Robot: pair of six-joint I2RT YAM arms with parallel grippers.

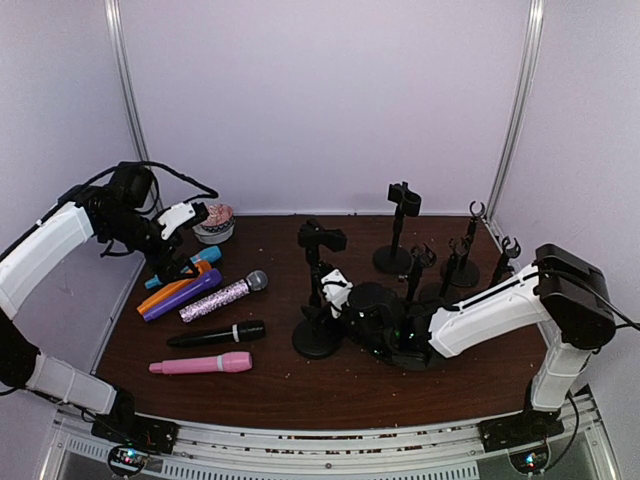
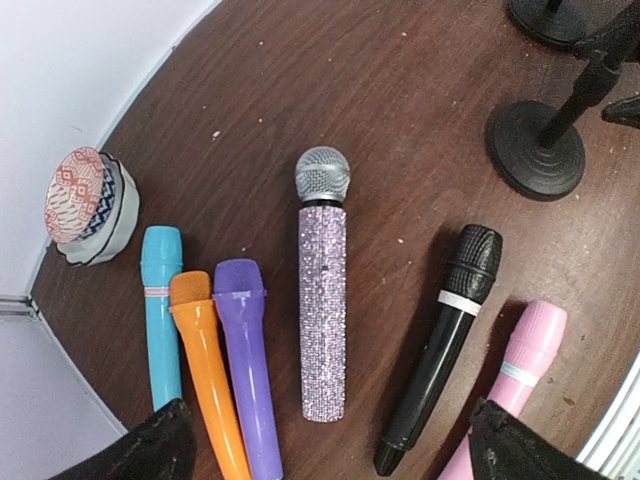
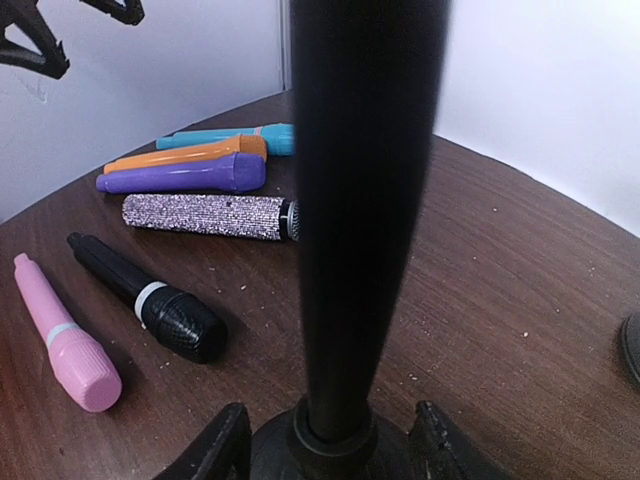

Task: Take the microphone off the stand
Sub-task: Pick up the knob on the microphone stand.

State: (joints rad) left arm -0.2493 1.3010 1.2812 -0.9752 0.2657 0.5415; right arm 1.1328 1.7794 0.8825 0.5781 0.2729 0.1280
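The nearest black stand has an empty clip at its top; no microphone sits in any stand. Several microphones lie flat at the left: teal, orange, purple, glitter, black and pink. My left gripper hangs open and empty above them, and in the left wrist view the glitter microphone lies between its fingers. My right gripper is low on the stand, a finger on each side of its pole.
A patterned bowl stands at the back left. Several more empty black stands are grouped at the back right. White walls close in the table on three sides.
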